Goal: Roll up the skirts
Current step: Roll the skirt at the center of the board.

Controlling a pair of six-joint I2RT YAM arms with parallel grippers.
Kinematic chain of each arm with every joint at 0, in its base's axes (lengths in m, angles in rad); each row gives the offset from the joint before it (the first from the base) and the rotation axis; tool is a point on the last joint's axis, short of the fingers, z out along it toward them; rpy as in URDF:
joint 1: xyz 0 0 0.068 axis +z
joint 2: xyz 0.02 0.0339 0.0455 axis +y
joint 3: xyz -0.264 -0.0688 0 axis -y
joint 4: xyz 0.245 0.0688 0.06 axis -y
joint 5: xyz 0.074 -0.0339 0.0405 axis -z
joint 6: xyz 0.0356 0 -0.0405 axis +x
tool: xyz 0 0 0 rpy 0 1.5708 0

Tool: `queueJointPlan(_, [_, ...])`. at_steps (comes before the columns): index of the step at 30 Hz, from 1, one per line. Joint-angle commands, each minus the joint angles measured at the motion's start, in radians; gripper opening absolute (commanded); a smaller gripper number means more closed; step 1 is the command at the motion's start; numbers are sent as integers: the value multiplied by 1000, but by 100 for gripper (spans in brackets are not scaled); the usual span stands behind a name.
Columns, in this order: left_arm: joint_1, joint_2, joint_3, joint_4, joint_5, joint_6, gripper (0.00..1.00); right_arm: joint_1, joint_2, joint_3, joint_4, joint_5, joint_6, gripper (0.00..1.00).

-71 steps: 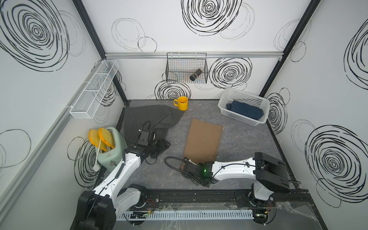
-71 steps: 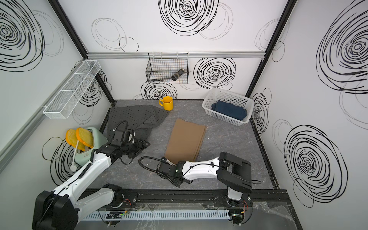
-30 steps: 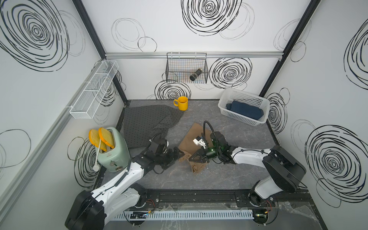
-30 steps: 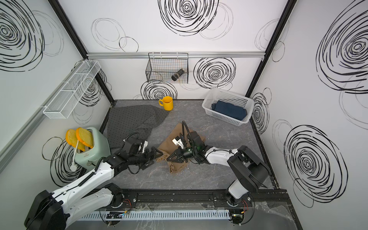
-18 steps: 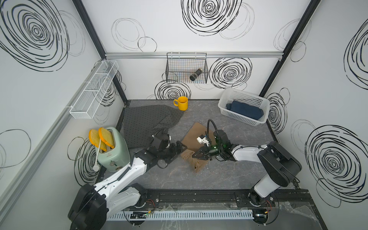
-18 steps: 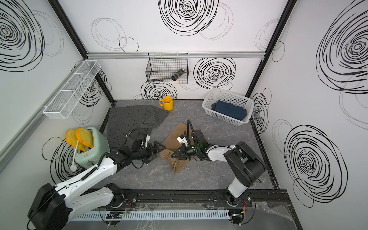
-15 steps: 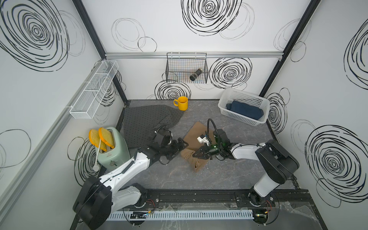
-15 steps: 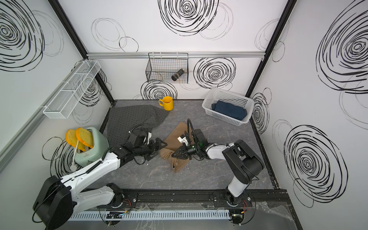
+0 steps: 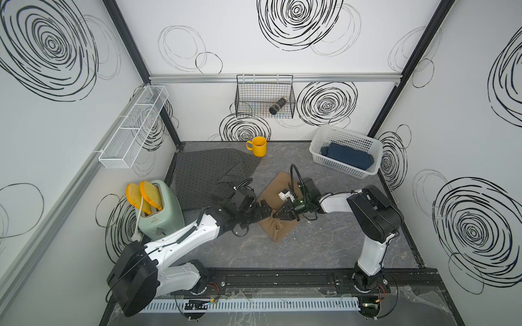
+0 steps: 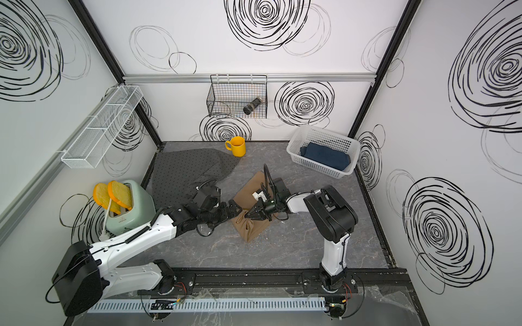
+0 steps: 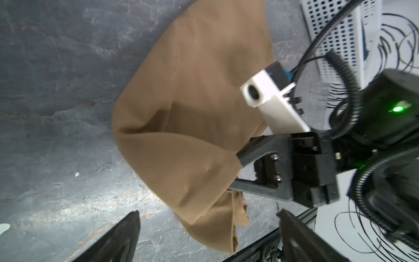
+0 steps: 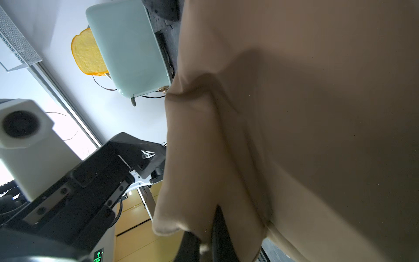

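Skirts, three: tan skirt [image 9: 279,230] bunched mid-table between the arms, dotted grey skirt [image 9: 203,175] spread flat at the far left of the table [image 9: 324,245], blue denim skirt [image 9: 348,158] folded inside the white basket [image 9: 346,135] in the far right corner. Claws, two: right claw [image 9: 278,215] pinched tight on a fold of the tan skirt, that fold raised off the table; left claw [image 9: 267,213] spread wide with nothing in it, tips just beside the same cloth, touching or not impossible to tell. One yellow mug [image 9: 258,146], one toaster [image 9: 161,217] with two toast slices [image 9: 142,194], one black wire basket [image 9: 264,96] on the back wall with one dark cylinder [image 9: 278,105] inside, one white wire shelf [image 9: 132,127] on the left wall. Given by both top views only: yellow mug, dark cylinder, black wire basket. Given by the left wrist only: right claw's fingers [image 11: 265,147] running in under the draped tan skirt [image 11: 192,113], loose layers of cloth hanging below them. Given by the right wrist only: underside of the tan skirt [image 12: 317,113] filling most of that view and lying over one dark finger [image 12: 218,229]. Against a couple of seconds back: tan skirt then flat at full length with the right claw at its near edge and the left claw over the dotted grey skirt; now creased and heaped at the near half, left claw brought across to it.
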Motion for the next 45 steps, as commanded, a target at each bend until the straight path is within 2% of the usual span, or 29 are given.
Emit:
queueJointPlan(1, [-7, 50, 15, 36, 21, 123, 90, -26, 21, 42, -153, 15, -122, 0])
queueJointPlan(3, [-42, 84, 94, -88, -123, 274, 82, -30, 25, 47, -184, 4, -166, 0])
queueJointPlan(5, [-84, 109, 131, -141, -205, 443, 82, -31, 24, 48, -203, -12, -202, 0])
queueJointPlan(7, [-111, 141, 156, -178, -242, 576, 81, -32, 25, 47, -224, -9, -230, 0])
queueJointPlan(10, [-181, 176, 186, -205, -387, 740, 81, -36, 40, 59, -249, -25, -264, 0])
queueJointPlan(12, [-217, 173, 162, -153, -427, 798, 82, -43, 43, 61, -258, -25, -284, 0])
queueJointPlan(14, [-235, 152, 106, -56, -392, 872, 79, -51, 43, 61, -274, -18, -300, 0])
queueJointPlan(18, [-288, 36, -12, 63, -396, 1041, 83, -65, 46, 73, -329, 6, -347, 0])
queueJointPlan(21, [-366, -24, -58, 117, -515, 1213, 86, -70, 63, 84, -373, 12, -392, 0])
queueJointPlan(22, [-382, -19, -72, 145, -560, 1275, 86, -71, 69, 85, -376, 8, -402, 0])
queueJointPlan(24, [-402, 9, -88, 176, -554, 1344, 85, -75, 76, 89, -380, 5, -409, 0])
queueJointPlan(26, [-436, 71, -108, 221, -641, 1417, 82, -75, 77, 91, -378, 0, -408, 0])
queueJointPlan(29, [-428, 91, -154, 302, -649, 1504, 79, -78, 72, 96, -398, -1, -424, 0])
queueJointPlan(31, [-424, 54, -198, 376, -637, 1575, 78, -81, 64, 95, -399, -5, -425, 0])
queueJointPlan(34, [-339, 13, -208, 404, -562, 1628, 78, -80, 57, 94, -394, -9, -424, 0])
queueJointPlan(36, [-314, 11, -213, 432, -514, 1646, 79, -80, 53, 92, -394, -7, -426, 0])
queueJointPlan(45, [-310, 154, -173, 521, -504, 1730, 76, -82, 54, 93, -390, 0, -430, 0])
